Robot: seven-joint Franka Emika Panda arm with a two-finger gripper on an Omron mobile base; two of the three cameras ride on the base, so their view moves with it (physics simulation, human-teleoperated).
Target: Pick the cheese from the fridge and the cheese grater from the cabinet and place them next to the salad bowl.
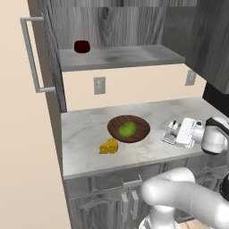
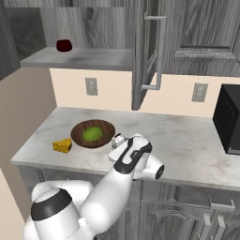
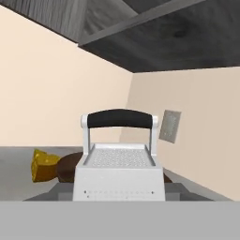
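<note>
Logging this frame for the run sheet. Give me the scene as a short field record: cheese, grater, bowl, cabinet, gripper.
cheese: on counter, just left-front of bowl, apart from it
grater: in gripper, low over the counter right of bowl; whether it touches the counter cannot be told
bowl: on counter, lettuce inside
cabinet: door open, red cup on shelf
gripper: shut on grater

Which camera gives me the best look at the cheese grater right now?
The hand view: the cheese grater sits front and centre, its dark handle and perforated face plain. In the left base view the grater is small, at the gripper beside the salad bowl. In the right base view the arm covers most of it.
</note>
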